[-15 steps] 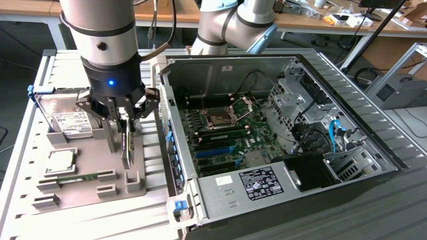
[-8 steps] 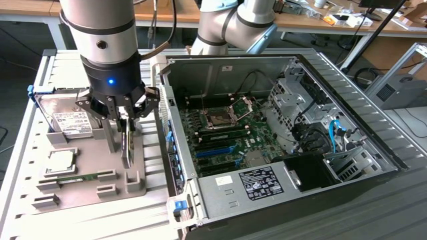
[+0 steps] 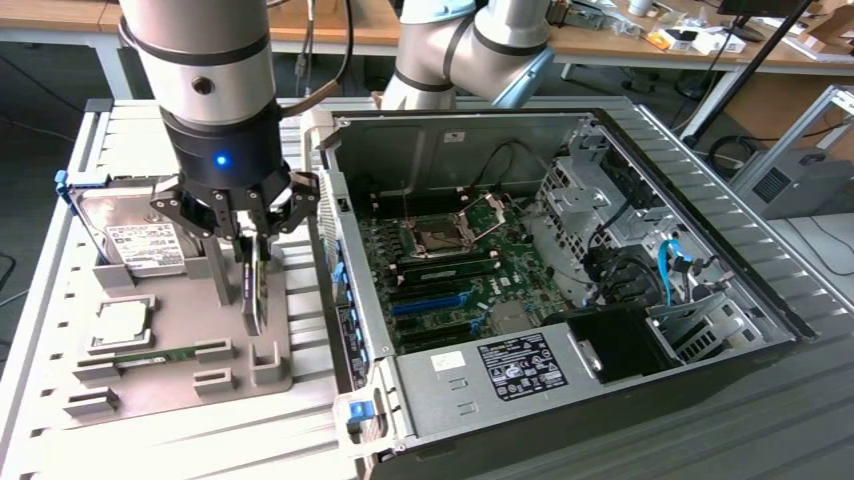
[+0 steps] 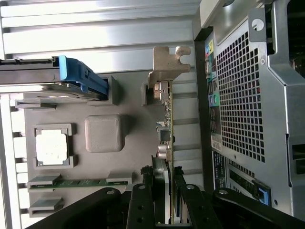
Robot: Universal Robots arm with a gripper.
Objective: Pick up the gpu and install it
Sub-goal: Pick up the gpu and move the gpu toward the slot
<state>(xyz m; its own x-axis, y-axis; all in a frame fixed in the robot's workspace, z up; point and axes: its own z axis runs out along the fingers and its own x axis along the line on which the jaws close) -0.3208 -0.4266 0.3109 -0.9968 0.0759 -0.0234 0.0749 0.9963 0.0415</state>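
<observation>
Black two-fingered gripper (image 4: 168,175) clamped on the gpu (image 4: 168,129), a thin brownish-green circuit card with a silver metal end bracket, held on edge above the grey plastic parts holder (image 4: 133,157).

The pick-up is in hand. The fingers (image 4: 183,200) press both faces of the card, which I judge is already clear of its slot, card kept upright. The wrist view gives the bracket and the black computer case's perforated rear panel (image 4: 240,95) just beside the card. The exterior view gives the open interior: the green motherboard (image 3: 447,265) with its blue slots (image 3: 430,300).
</observation>
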